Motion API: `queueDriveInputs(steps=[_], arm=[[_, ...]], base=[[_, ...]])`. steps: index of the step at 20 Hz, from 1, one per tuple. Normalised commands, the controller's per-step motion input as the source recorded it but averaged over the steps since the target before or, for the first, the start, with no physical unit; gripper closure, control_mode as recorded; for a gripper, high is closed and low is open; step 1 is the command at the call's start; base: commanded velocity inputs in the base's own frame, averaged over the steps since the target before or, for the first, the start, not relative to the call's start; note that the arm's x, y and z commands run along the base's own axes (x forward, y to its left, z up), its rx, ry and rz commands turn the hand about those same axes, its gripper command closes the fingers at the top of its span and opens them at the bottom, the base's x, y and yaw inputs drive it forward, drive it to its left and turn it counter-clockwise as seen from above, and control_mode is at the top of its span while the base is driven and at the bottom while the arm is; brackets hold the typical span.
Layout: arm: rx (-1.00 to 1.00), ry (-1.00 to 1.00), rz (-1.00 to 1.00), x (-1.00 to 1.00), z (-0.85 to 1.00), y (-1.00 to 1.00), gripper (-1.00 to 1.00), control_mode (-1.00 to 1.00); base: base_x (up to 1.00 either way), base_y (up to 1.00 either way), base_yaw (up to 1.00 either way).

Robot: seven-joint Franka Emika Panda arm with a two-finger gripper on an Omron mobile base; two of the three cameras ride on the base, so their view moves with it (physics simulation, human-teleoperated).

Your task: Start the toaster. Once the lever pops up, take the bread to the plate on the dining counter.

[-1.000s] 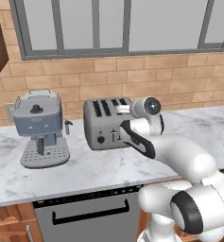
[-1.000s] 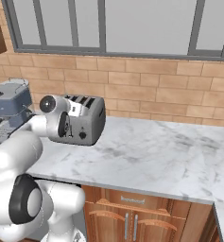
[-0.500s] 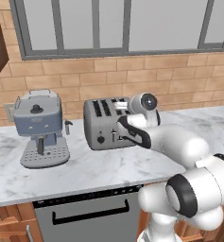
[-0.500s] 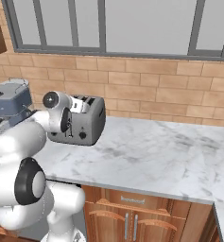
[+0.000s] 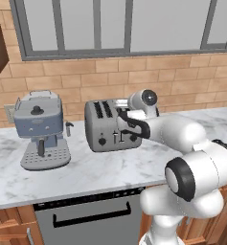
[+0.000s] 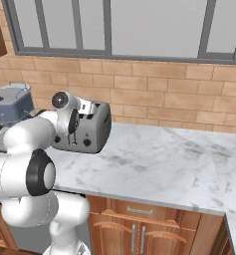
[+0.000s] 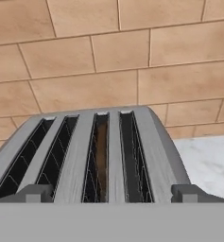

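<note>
Hand view: the toaster (image 7: pixel 90 160), a boxy grey metal four-slot model, sits directly below the camera, its slots running away toward the brick wall (image 7: pixel 108 56). A brownish sliver in the third slot from the left looks like the bread (image 7: pixel 101 156), seated deep inside. The gripper's (image 7: pixel 111 193) two grey fingertips stand wide apart at the toaster's near edge, open and holding nothing.

In the left base view the toaster (image 5: pixel 112 127) stands on the marble worktop (image 5: pixel 86 172) against the wall, just right of the blue-grey espresso machine (image 5: pixel 40 129). The white arm (image 5: pixel 182 139) reaches across to the toaster's front, where black knobs and small levers sit low on the face.

The step in hand appears to be waiting for the bread to pop up, the lever being already down. Done well, that likely means choosing the lever that serves the loaded slot, setting a fingertip squarely on top of it and pushing straight down along its track until it latches; an off-centre push could slip off so small a tab or shove the toaster back along the smooth stone.

The toaster's body is brushed, matte metal with rounded shoulders. The worktop is white, grey-veined and glossy; the wall is tan brick with pale mortar. From the right base view the toaster (image 6: pixel 89 132) is partly hidden behind the arm's wrist.
</note>
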Motion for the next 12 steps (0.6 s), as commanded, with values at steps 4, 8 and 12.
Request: queueDriveInputs(steps=[4,8,12], arm=[[-0.05,0.0,0.0,0.15,0.0,0.0,-1.0,-1.0],[-0.07,0.0,0.0,0.08,0.0,0.01,-1.0,-1.0],[-0.09,0.0,0.0,0.01,-0.01,0.04,-1.0,-1.0]], base=[[0.0,0.0,0.0],[0.0,0.0,0.0],[0.0,0.0,0.0]])
